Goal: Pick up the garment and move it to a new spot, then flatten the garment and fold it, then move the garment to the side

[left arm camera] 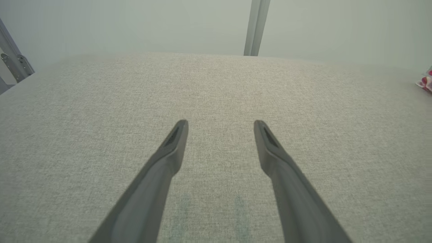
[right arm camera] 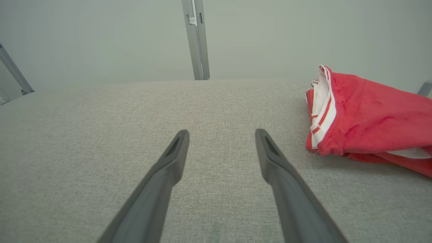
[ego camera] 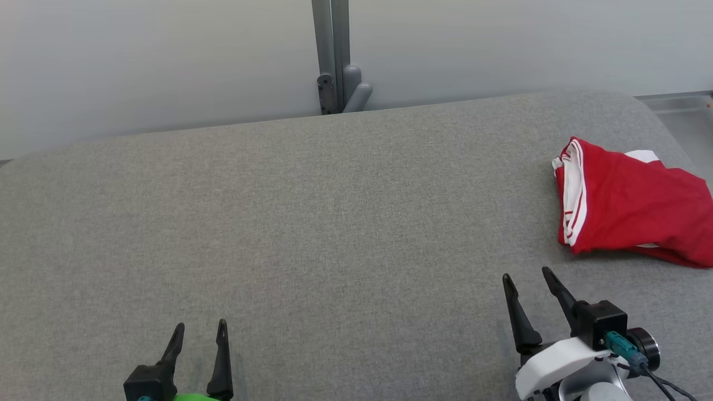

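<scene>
While left end effector and right end effector gape, grey fabric surface meets pale wall.

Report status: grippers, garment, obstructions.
Left gripper open, empty. Right gripper open, empty. Red garment folded far right, set aside. Nothing in the way.

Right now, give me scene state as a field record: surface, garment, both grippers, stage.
surface: grey fabric table, metal post behind its far edge
garment: red garment with white striped trim, folded, lying at the table's right end
left gripper: open, holding nothing, over bare table
right gripper: open, holding nothing, short of the garment, not touching it
stage: garment folded and moved to the side
</scene>
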Tool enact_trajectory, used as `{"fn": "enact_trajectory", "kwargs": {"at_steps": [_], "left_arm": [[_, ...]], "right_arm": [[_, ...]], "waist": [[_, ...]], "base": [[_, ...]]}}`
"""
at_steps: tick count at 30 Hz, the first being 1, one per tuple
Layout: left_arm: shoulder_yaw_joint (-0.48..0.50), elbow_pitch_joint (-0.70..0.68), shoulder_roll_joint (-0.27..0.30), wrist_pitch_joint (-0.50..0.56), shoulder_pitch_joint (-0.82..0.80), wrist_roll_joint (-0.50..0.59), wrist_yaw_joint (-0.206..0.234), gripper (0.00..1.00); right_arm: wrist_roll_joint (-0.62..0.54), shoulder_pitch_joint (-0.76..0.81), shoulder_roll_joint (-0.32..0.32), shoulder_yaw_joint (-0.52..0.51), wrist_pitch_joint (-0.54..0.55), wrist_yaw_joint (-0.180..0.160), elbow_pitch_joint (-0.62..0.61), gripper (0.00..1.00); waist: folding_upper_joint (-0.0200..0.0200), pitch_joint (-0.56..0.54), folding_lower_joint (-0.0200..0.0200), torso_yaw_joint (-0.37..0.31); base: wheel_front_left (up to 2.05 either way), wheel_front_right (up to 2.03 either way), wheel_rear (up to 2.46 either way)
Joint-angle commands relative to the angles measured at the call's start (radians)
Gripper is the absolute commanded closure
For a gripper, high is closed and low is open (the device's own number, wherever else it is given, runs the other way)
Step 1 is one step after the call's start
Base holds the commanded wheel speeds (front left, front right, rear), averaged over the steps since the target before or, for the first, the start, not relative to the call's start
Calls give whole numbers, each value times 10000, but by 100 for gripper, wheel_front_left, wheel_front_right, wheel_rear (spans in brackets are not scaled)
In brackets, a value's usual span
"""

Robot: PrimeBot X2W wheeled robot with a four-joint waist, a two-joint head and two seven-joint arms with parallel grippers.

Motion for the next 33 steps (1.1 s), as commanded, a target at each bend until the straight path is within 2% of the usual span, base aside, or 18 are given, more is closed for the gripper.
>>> {"fn": "enact_trajectory", "kwargs": {"at_steps": [1,2,5,33], "left_arm": [[14,82,37,3,-75,-155,-125,0],[-15,65,0,0,-3,-155,-90,100],[-40,333,-25,22,35,-192,-89,100],[532,-119,-7,1247,-525,-4935,-351,100]], "right_arm": [[67,-66,-28,23,-23,-9,44,0],[25,0,4,41,0,0,36,100],[68,121,40,57,18,0,247,100],[5159,-170,-19,-535,1260,-1,-76,100]], "waist": [[88,10,0,-4],[0,10,0,-5],[0,11,0,-4],[19,3,0,115]], "base": [[0,0,0],[0,0,0],[0,0,0],[0,0,0]]}}
